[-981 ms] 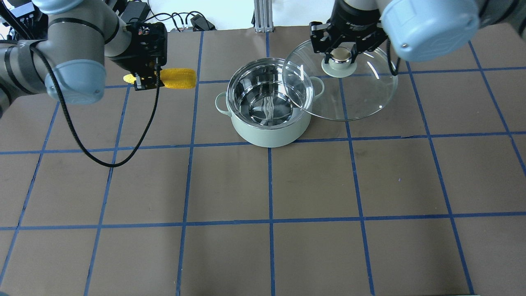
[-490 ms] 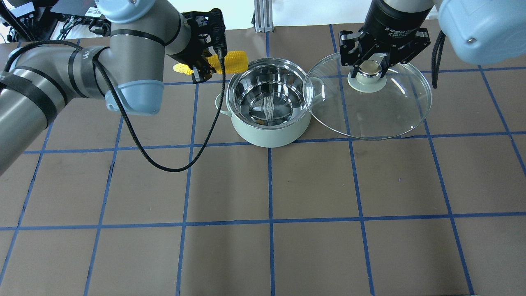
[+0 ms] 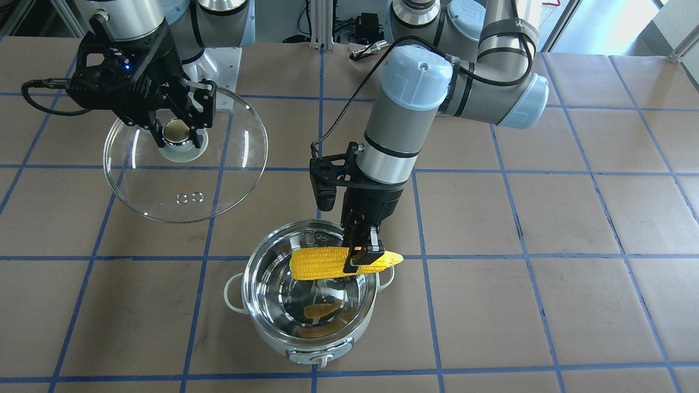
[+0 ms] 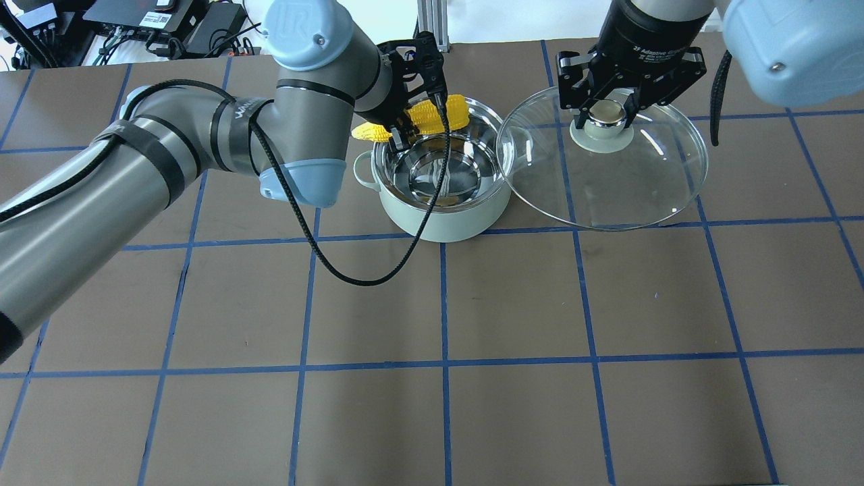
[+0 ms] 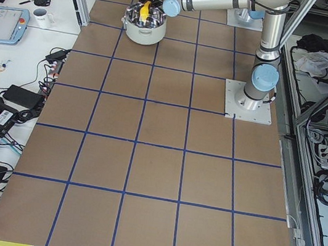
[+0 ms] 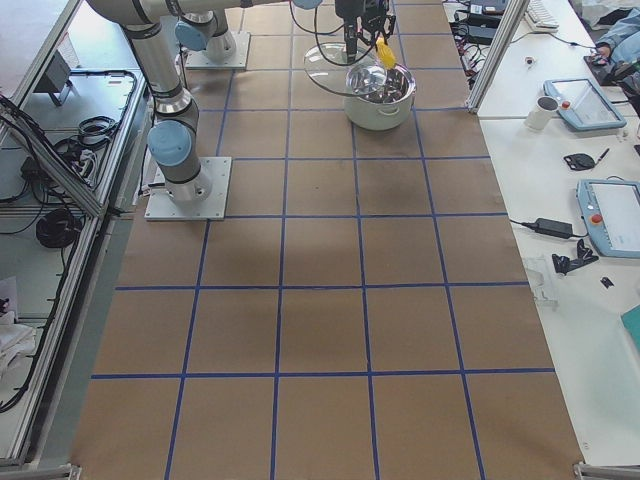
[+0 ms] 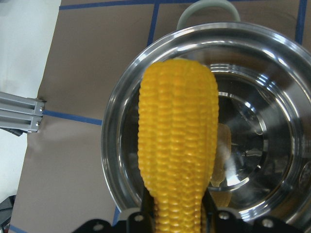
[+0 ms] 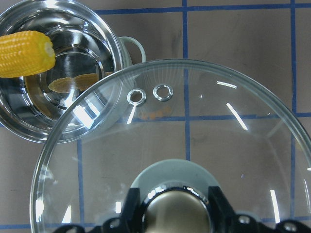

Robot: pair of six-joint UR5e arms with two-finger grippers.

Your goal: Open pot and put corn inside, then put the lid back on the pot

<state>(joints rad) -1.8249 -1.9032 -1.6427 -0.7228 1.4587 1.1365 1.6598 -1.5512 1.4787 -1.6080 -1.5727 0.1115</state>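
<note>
Our left hand (image 3: 357,262) is clenched on the corn (image 3: 319,263) near its thin end. The thick end reaches out ahead of the fingers and the tip pokes out behind them. The cob hangs roughly level, and the open pot (image 3: 261,297) stands right beneath the hand on the bench (image 3: 546,305). Our right hand (image 3: 177,134) is clamped on the knob of the lid (image 3: 164,199), which hangs under it, off to one side of the pot and clear of the opening.

The main risk we see is the drop. In the front-facing view the tip behind our fingers seems to lie past the rim. If we let go here, that end could land on the rim and the cob could tip out onto the bench. Carrying the hand further over the middle, or dipping the thick end, would guard against this.

Second, the lid's edge sits close to the pot's side handle. Swinging it back while our left hand is over the opening could knock glass against wrist.
</note>
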